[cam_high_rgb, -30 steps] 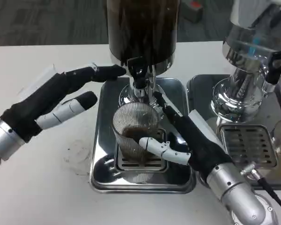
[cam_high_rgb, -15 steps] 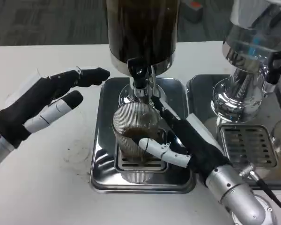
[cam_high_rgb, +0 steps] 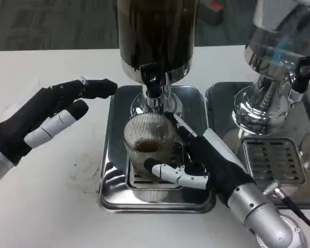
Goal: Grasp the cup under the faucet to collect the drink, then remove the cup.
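Observation:
A ribbed clear cup (cam_high_rgb: 147, 143) with dark drink in its bottom stands on the grate of a steel drip tray (cam_high_rgb: 120, 108), right below the black faucet (cam_high_rgb: 152, 78) of a dark drink dispenser (cam_high_rgb: 156, 28). My right hand (cam_high_rgb: 206, 163) is open around the cup from the right, its thumb across the cup's front and fingers behind it. My left hand (cam_high_rgb: 44, 116) hovers open over the table left of the tray, fingers stretched toward the faucet and apart from it.
A second silver dispenser (cam_high_rgb: 276, 67) with its own drip tray (cam_high_rgb: 271, 160) stands at the right, close to my right forearm. White table (cam_high_rgb: 46, 206) lies to the left and front.
My left hand has drawn back to the left, away from the faucet lever. My right hand has stayed open around the cup, its thumb slipping lower on the front.

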{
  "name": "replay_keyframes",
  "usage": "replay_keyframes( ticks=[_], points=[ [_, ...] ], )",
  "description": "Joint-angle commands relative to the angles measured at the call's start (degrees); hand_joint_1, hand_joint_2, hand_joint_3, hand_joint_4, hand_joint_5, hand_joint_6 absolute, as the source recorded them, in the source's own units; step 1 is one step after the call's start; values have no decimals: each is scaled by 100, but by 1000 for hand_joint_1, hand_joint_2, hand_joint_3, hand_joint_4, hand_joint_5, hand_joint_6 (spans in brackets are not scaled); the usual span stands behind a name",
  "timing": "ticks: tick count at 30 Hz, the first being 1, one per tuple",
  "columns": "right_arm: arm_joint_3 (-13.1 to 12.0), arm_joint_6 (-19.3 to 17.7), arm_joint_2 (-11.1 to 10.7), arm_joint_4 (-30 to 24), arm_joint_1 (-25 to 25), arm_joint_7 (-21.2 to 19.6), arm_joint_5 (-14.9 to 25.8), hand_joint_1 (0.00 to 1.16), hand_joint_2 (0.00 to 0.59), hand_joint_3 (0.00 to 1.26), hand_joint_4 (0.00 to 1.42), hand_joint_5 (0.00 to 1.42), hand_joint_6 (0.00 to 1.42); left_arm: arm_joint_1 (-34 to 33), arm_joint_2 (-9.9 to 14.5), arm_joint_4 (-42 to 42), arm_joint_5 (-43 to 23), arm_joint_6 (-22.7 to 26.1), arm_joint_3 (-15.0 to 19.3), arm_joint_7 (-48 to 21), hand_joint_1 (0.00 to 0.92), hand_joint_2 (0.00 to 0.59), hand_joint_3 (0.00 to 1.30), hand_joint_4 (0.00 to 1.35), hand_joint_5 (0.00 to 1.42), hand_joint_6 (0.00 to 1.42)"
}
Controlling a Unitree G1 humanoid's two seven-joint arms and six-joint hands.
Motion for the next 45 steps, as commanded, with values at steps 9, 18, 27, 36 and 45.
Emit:
replay_keyframes(
  ticks=[9,18,27,36,45],
  points=[
    [126,46,129,142,-98,-50,-174,589,188,0,0,0,21,123,80,57,76,78,36,69,0,125,383,327,290,240],
    [136,-56,339,422,-128,-233,-145,565,188,0,0,0,68,270,109,-1,60,148,50,86,0,114,390,329,295,243],
    [177,-449,529,919,-189,-410,-73,565,187,0,0,10,87,354,137,-53,57,231,58,86,0,115,405,342,307,255],
    [186,-722,637,1271,-254,-496,-67,580,188,0,0,91,140,386,163,-48,69,267,54,75,0,118,413,352,316,268],
    [104,-997,644,1539,-307,-469,100,590,188,66,103,193,228,363,197,-27,73,301,31,20,0,129,419,365,322,298]
  ],
)
